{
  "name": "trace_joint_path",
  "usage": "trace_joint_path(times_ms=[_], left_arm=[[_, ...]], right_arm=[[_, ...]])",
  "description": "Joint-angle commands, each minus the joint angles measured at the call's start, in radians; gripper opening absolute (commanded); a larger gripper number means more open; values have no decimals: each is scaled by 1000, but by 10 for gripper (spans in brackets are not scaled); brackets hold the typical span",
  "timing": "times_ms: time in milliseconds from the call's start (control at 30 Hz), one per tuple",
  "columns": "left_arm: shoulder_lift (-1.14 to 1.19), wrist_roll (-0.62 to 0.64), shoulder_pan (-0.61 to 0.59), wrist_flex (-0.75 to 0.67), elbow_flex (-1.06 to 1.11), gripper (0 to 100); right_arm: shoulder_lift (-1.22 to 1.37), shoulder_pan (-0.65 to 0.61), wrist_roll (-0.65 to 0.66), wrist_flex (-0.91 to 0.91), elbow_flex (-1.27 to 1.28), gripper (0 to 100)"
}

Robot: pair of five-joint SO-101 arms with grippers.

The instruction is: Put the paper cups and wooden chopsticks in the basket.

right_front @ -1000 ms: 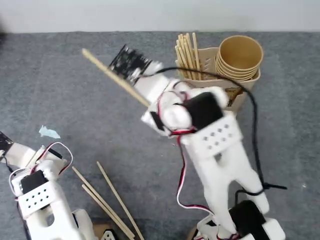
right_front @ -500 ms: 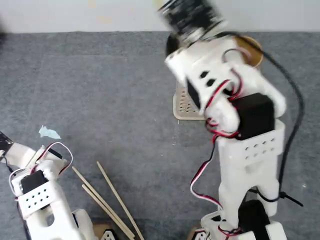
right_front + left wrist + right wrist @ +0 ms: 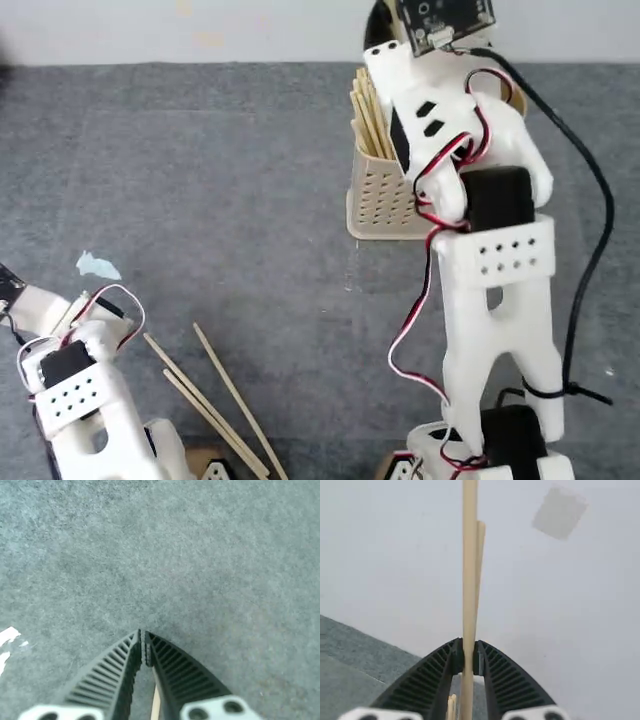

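Right wrist view: right gripper (image 3: 467,662) clenched on chopstick (image 3: 469,580).
Arm moved from centre to basket (image 3: 380,200) at 1 o'clock; release likely next; left gripper (image 3: 142,642) clenched, empty.

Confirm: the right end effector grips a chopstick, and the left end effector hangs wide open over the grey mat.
Wrong on the left end effector: the left wrist view shows it shut, tips together, over the grey mat. The right end effector does grip a chopstick.
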Motion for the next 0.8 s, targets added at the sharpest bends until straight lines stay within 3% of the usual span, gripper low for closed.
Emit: trace_joint_path(times_ms=[0,433,600,767], left_arm=[[-21,-3,0,-18,-12,12],[-21,-3,0,-18,-12,12],[-21,-3,2,-18,-12,12],[-21,-3,2,-18,-8,12]], right_arm=[[-36,36,-15,-107,94,9],[-312,38,-14,-545,845,9],[-364,39,-12,-573,953,14],[-341,33,-12,-556,953,169]])
